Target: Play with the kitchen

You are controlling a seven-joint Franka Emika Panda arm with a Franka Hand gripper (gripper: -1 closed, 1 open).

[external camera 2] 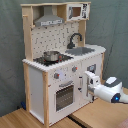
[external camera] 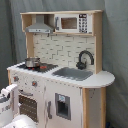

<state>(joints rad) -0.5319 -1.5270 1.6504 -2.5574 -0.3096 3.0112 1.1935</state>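
The gripper hovers just beside the play kitchen front, near the oven door; its fingers are spread; the door looks closed, a pot sits on the stovetop; play seems barely begun.

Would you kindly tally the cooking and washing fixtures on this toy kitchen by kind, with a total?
Pot on stovetop: 1
Sink: 1
Faucet: 1
Microwave: 1
Hood: 1
Oven door: 1
Total: 6
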